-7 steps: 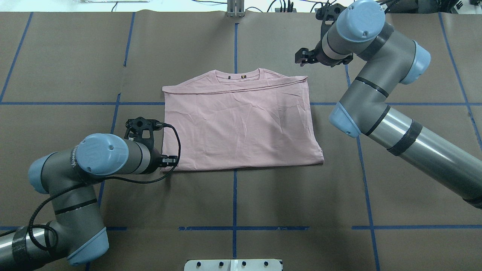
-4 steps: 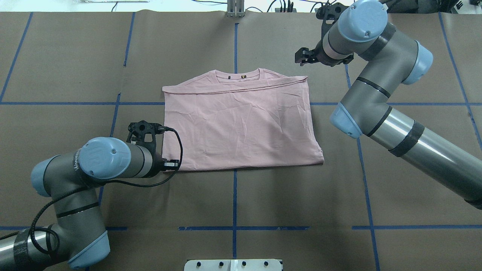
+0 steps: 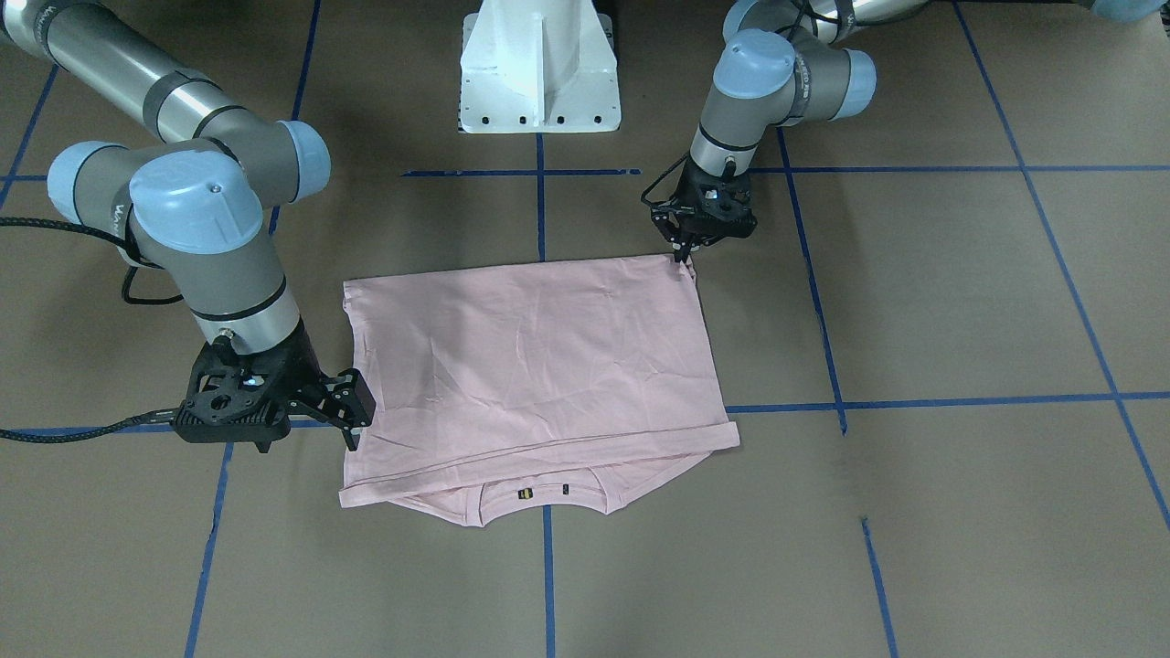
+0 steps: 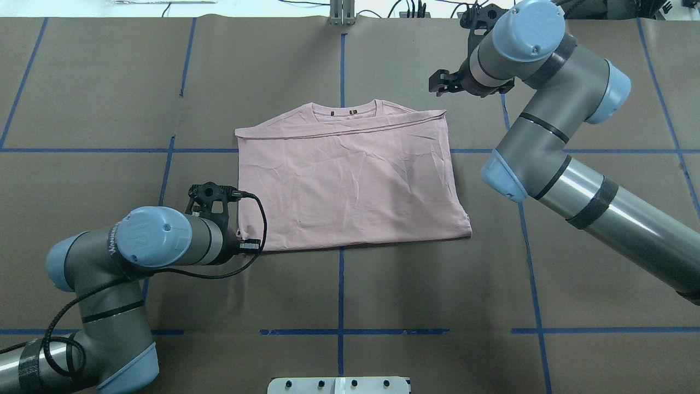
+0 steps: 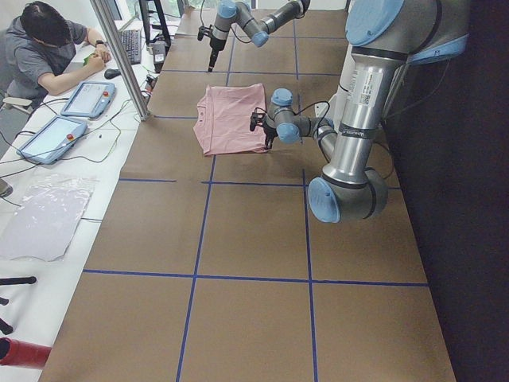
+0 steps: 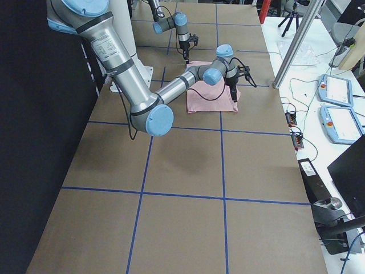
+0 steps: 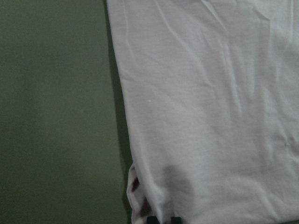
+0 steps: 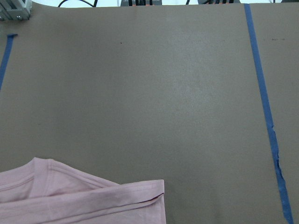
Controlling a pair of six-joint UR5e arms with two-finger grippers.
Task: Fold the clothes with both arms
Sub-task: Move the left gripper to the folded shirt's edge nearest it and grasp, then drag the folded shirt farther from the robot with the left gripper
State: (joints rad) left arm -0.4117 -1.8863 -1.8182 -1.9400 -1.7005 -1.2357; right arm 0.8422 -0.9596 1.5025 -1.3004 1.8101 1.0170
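Right, look at the left gripper [image 3: 682,254] first: it's down at the near corner of the T-shirt [image 4: 350,180] on its own side, fingers drawn together to a point on the cloth. The wrist view shows the layers bunched up there, so I'd call that a pinch on the corner. The right gripper [image 4: 436,83] hangs above the table [image 4: 109,82] just beyond the opposite, far corner, fingers parted and holding nothing; its wrist camera sees the hem [image 8: 140,198] corner below it. Diagonal corners, then: to my eye that's a set-up for the left gripper alone to drag its corner and turn the shirt on the table, while the right waits. The shirt itself sits mid-table, plain back up, folded once with the hem laid just short of the collar [image 4: 344,109]. The collar points away from the robot, toward your side; the folded edge is nearest the base. As folded, you've got the long axis running across the table, from one arm's side to the other, so the next fold likely wants to shorten that span.
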